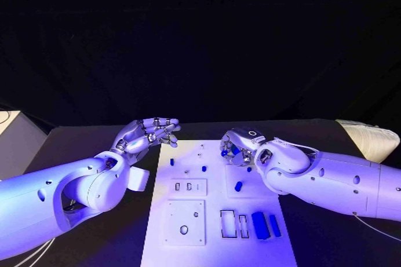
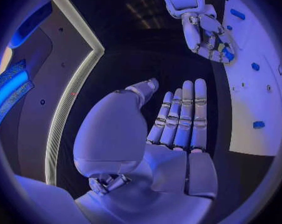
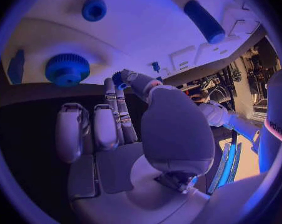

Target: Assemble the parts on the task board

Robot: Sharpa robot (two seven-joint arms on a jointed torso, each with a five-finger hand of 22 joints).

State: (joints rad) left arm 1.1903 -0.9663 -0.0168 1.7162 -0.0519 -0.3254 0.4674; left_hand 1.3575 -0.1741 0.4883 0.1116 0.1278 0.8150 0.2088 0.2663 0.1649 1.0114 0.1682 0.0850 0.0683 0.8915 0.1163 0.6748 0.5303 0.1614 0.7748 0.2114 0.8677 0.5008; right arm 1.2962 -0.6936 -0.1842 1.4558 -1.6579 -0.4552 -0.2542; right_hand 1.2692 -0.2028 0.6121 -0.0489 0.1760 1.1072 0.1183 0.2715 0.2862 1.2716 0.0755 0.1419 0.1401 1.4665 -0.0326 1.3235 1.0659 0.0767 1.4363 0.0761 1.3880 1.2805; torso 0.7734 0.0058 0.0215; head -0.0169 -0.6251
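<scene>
Two blue bars (image 1: 266, 225) lie at the near end of the white board (image 1: 219, 244), at about five o'clock from its middle. Right hand (image 1: 237, 146) hovers over the board's far end at one o'clock, pinching a small blue part (image 3: 119, 79) between thumb and fingertip. Left hand (image 1: 149, 134) hangs off the far left corner at eleven o'clock, fingers loosely apart, holding nothing. A blue gear (image 3: 66, 68) sits on the board.
</scene>
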